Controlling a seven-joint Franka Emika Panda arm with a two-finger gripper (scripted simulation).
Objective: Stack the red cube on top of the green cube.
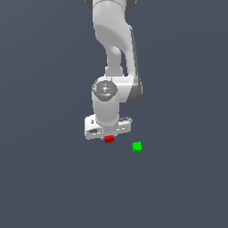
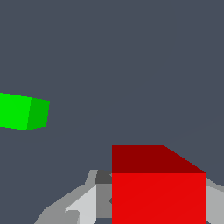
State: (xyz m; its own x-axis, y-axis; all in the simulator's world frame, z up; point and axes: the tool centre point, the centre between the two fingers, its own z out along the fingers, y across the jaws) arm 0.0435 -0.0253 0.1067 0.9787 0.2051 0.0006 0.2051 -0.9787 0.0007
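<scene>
The red cube (image 1: 109, 139) sits right under the white hand of my gripper (image 1: 108, 136). In the wrist view the red cube (image 2: 158, 192) fills the space between the two grey fingers (image 2: 89, 204), which press against its two sides, so my gripper (image 2: 158, 210) is shut on it. The green cube (image 1: 137, 146) stands alone on the floor, a short way off to the exterior view's right of the red cube and apart from it. It also shows in the wrist view (image 2: 22, 111). I cannot tell whether the red cube is off the floor.
The dark grey floor (image 1: 53, 187) runs flat all around the two cubes. The arm's white links (image 1: 113, 49) rise above and behind the hand.
</scene>
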